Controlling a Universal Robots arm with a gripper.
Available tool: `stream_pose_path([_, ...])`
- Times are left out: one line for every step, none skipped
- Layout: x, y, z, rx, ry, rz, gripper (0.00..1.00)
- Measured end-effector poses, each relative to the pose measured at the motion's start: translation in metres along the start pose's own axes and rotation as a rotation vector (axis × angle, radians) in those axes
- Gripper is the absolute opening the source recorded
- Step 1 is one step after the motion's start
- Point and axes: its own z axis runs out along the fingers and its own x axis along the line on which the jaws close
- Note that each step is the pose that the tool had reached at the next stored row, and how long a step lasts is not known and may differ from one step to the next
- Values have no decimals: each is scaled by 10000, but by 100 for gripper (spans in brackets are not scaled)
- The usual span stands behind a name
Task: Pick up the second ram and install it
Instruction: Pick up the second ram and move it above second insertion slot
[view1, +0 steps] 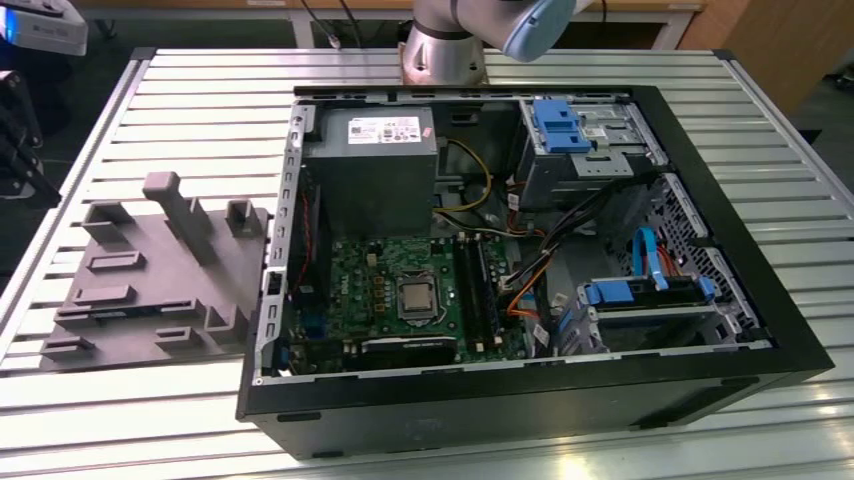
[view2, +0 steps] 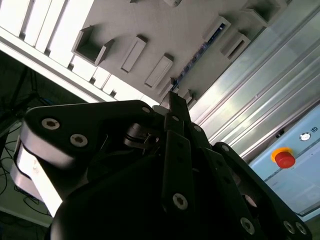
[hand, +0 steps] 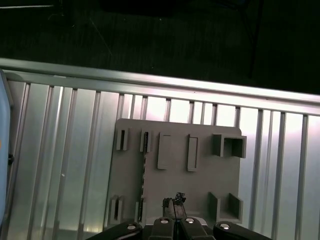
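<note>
The second ram (hand: 144, 170) is a thin dark strip standing on edge in the grey fixture plate (hand: 200, 180), held between small slotted blocks. In the second wrist view the ram (view2: 197, 57) shows as a narrow dark-blue line on the same plate (view2: 165, 30). My gripper (hand: 174, 206) hangs high above the plate, its black fingers closed together with nothing between them, and it is also in the second wrist view (view2: 175, 102). In the exterior view the plate (view1: 147, 290) lies left of the open computer case. The motherboard's long dark memory slots (view1: 477, 285) sit inside the case.
The open black computer case (view1: 747, 300) takes up the middle of the slatted aluminium table (view1: 200, 110). It holds a grey power supply (view1: 371, 170), blue drive brackets (view1: 561, 125) and loose cables. Grey posts (view1: 180, 210) stand on the plate. A red stop button (view2: 285, 159) lies off the table.
</note>
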Motion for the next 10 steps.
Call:
stream_pose_path([0, 0, 2, 0, 0, 0, 11])
stream_pose_path([0, 0, 5, 1, 0, 0, 11])
stream_pose_path([0, 0, 6, 0, 0, 0, 11])
stream_pose_path([0, 0, 7, 0, 0, 0, 11])
stream_pose_path([0, 0, 9, 0, 0, 0, 11])
stream_pose_path([0, 0, 10, 0, 0, 0, 11])
stream_pose_path([0, -1, 13, 1, -1, 0, 11])
stream_pose_path([1, -1, 15, 1, 0, 0, 11])
stream_pose_path([1, -1, 17, 2, -1, 0, 11])
stream_pose_path([1, -1, 19, 1, -1, 0, 11])
